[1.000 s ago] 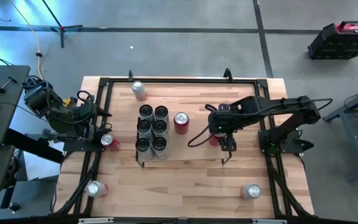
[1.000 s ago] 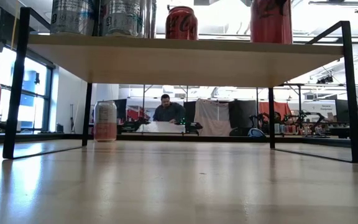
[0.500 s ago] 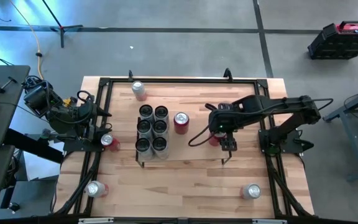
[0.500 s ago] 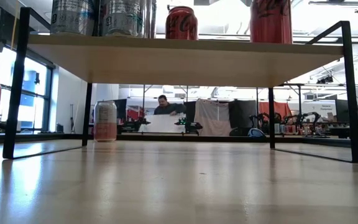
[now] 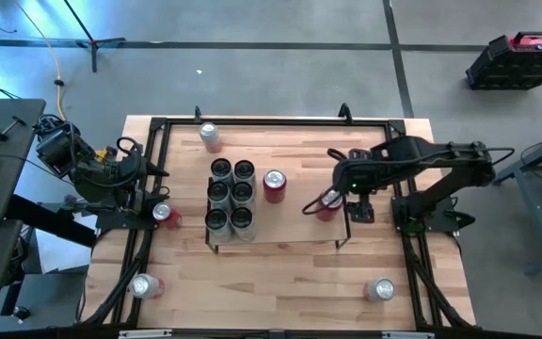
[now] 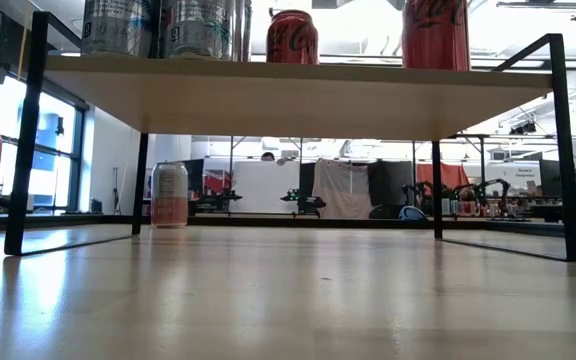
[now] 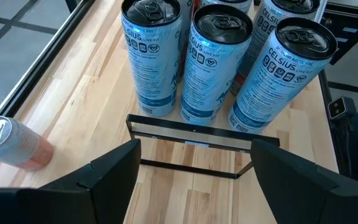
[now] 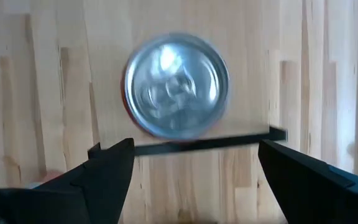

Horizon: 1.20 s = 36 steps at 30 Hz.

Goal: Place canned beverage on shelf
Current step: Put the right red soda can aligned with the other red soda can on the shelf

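A red can point(image 5: 326, 206) stands upright on the shelf point(image 5: 290, 231) near its right end frame, free of any grip. The right gripper point(image 5: 358, 209) hangs just beside it, jaws spread and empty. A second red can point(image 5: 274, 185) and six blue Celsius cans point(image 5: 231, 196) occupy the shelf's left part. The left gripper point(image 7: 191, 165), open and empty, waits at the surface's point(image 5: 280, 282) left edge, facing the shelf. Four loose cans stand elsewhere on the surface.
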{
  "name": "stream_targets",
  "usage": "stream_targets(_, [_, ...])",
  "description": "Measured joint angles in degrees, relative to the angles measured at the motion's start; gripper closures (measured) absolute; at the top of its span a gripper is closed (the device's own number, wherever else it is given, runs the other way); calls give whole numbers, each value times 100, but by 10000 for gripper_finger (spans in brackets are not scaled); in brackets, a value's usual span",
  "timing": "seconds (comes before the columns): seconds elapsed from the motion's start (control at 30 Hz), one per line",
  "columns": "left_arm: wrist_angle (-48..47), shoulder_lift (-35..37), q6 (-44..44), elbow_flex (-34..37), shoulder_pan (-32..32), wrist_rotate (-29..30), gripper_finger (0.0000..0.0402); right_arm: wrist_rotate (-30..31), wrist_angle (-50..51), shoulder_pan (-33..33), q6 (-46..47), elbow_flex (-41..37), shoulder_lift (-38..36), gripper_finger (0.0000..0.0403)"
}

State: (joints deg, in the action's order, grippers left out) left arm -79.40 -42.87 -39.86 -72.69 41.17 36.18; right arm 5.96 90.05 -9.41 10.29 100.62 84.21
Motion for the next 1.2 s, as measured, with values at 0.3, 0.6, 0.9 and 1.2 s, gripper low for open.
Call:
stream_targets(0.3, [0,-2,-1,0,0,0,108,-2,-704,0,233,-1234,-655,87])
stream_targets(0.6, [0,-2,-1,0,0,0,108,-55,-1419,0,24,-1832,-659,153])
stream_targets(0.9, [0,-2,-1,0,0,0,108,-125,-2130,0,17,-1832,-661,221])
stream_targets(1.2, [0,-2,-2,0,0,0,108,-131,-2677,0,-25,-1832,-661,269])
